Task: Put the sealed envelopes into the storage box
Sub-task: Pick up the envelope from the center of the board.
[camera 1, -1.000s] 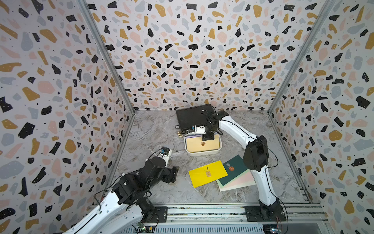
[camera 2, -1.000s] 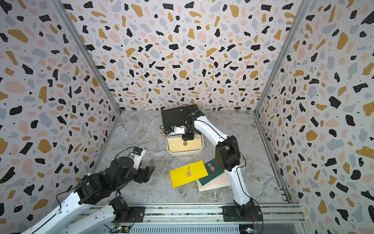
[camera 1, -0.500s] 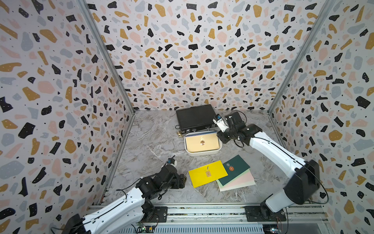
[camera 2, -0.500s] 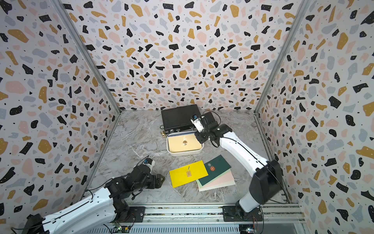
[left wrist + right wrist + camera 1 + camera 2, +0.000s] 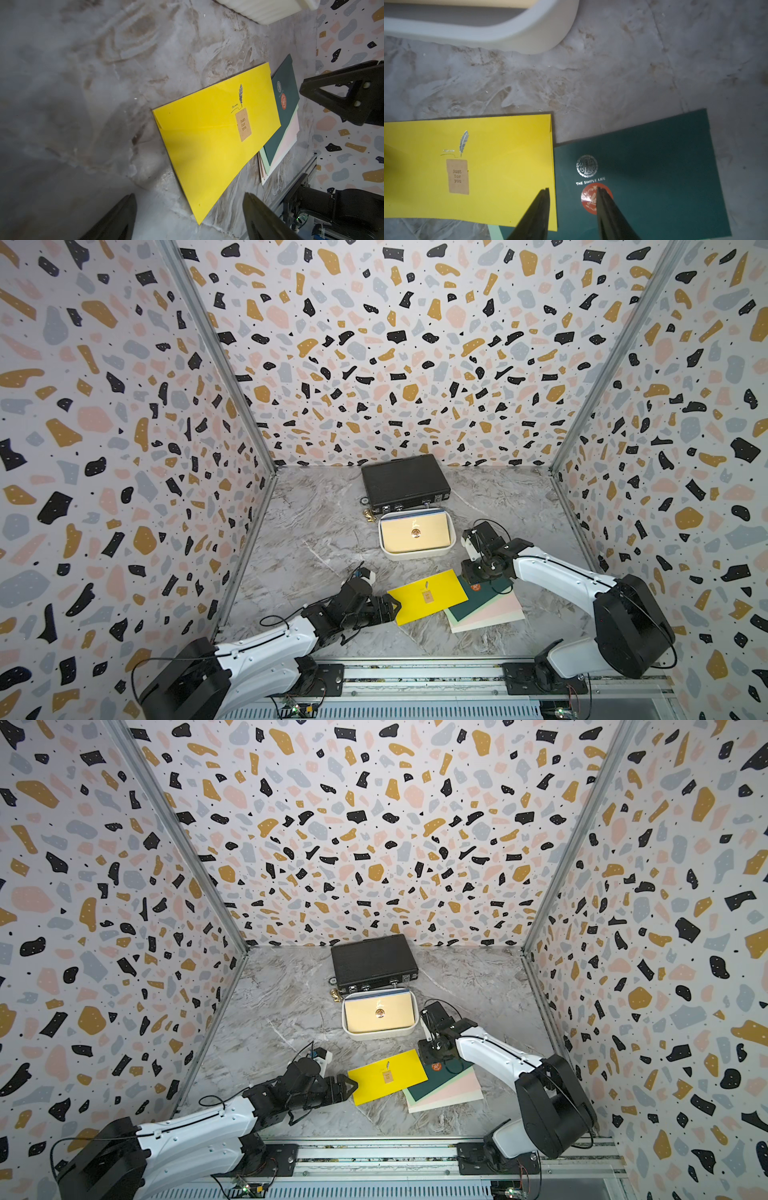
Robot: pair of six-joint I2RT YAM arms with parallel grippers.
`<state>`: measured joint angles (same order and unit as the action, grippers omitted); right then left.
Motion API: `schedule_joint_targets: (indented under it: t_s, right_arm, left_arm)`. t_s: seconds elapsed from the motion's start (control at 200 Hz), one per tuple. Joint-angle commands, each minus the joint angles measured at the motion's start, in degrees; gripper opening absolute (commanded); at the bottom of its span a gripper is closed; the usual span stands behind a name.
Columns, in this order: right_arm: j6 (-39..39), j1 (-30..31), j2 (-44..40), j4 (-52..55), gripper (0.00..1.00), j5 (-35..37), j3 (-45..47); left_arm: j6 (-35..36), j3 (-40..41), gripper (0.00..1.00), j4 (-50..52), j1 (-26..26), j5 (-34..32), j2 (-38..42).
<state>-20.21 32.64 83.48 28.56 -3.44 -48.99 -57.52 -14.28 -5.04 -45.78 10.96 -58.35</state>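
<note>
A yellow envelope (image 5: 428,599) (image 5: 388,1077) (image 5: 218,145) (image 5: 477,170) lies on the marble floor, its edge overlapping a dark green envelope (image 5: 484,599) (image 5: 440,1080) (image 5: 654,166) with a red seal. The green one tops a pink envelope (image 5: 496,612) and a pale green one. The white storage box (image 5: 415,554) (image 5: 378,1034) (image 5: 529,35) holds a cream envelope (image 5: 415,533) on top of others. My left gripper (image 5: 395,608) (image 5: 189,195) is open, its jaws either side of the yellow envelope's near left corner. My right gripper (image 5: 473,574) (image 5: 573,189) points down, open and holding nothing, over the yellow-green overlap.
A black briefcase (image 5: 405,481) (image 5: 374,961) lies shut behind the box, touching its far rim. A small gold item (image 5: 369,513) sits by the briefcase's left front corner. Patterned walls close three sides, and a metal rail (image 5: 415,672) runs along the front.
My right arm has come back from over the storage box to above the envelope pile. My left arm has stretched low and rightward to the yellow envelope's corner.
</note>
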Motion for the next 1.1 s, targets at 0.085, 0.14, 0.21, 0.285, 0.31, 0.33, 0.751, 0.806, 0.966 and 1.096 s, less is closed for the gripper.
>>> schedule_joint_targets:
  t_s: [0.085,0.14,0.21,0.285,0.31,0.33,0.751,0.806,0.966,1.096]
  right_arm:
    - [-3.68,-0.04,4.27,-4.94,0.42,-5.94,0.89]
    - [-4.12,-0.03,5.34,-5.29,0.41,-5.49,1.26]
    - [-4.31,-0.03,5.98,-6.00,0.41,-5.22,2.08]
    - [-4.57,-0.01,7.06,-5.88,0.41,-5.63,2.41]
    - [-4.73,-0.03,7.42,-6.01,0.41,-6.39,2.52]
    - [-4.89,0.03,7.71,-6.23,0.41,-7.15,2.65]
    - [-8.00,0.05,6.52,-10.36,0.37,-13.90,7.06]
    - [-8.21,0.07,6.39,-10.42,0.37,-14.26,7.18]
    - [-9.17,0.05,6.17,-11.37,0.36,-16.23,7.75]
    - [-9.76,0.08,5.60,-12.03,0.36,-17.03,8.42]
  left_arm:
    - [-2.21,2.57,0.84,-3.24,-0.45,1.09,-3.27]
    - [-2.49,2.54,0.84,-3.78,-0.46,1.08,-3.98]
    - [-2.69,2.68,0.84,-4.53,-0.52,1.52,-4.64]
    - [-2.94,2.81,0.84,-4.78,-0.51,1.61,-5.10]
    - [-2.95,2.95,0.84,-4.91,-0.51,1.68,-5.26]
    - [-3.03,3.03,0.84,-5.04,-0.44,1.69,-5.41]
    - [-5.26,4.52,0.84,-12.07,-0.54,2.13,-7.17]
    - [-5.71,4.43,0.84,-13.62,-0.54,2.35,-7.57]
    - [-6.53,3.79,0.84,-16.12,-0.53,3.01,-8.60]
    - [-7.64,3.96,0.84,-16.68,-0.54,3.10,-8.21]
